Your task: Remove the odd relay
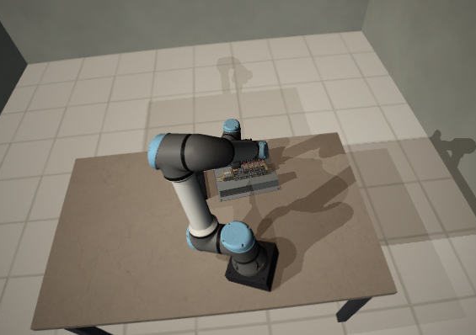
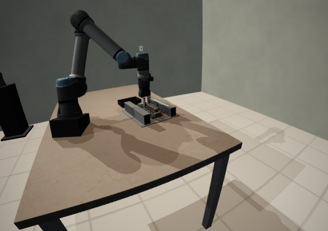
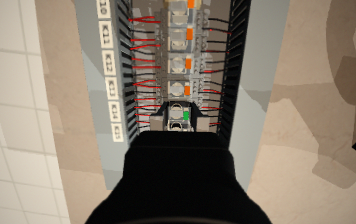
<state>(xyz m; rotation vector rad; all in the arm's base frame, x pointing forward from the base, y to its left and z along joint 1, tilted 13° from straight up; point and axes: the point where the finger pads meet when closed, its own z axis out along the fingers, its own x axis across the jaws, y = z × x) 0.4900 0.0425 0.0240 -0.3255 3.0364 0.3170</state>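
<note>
The relay with the green button (image 3: 185, 115) stands in the row on the relay panel, near the K14 label. My gripper (image 3: 179, 109) (image 2: 146, 101) points down and is shut on this relay, one finger on each side. Whether the relay is fully seated or slightly raised is unclear. Neighbouring relays (image 3: 177, 90) show orange buttons; one nearer the gripper body is mostly hidden. The relay panel (image 1: 249, 185) (image 2: 137, 110) (image 3: 90, 60) looks flat on the table. The black parts tray (image 1: 202, 178) (image 2: 122, 103) lies beside the panel, partly hidden by my arm in the top view.
Red wires (image 3: 145, 66) and black wires (image 3: 216, 62) run along both sides of the relay row. Slotted ducts flank them and rise from the panel on both sides of the gripper. The table (image 1: 130, 252) (image 2: 80, 174) has its far edge close behind the panel.
</note>
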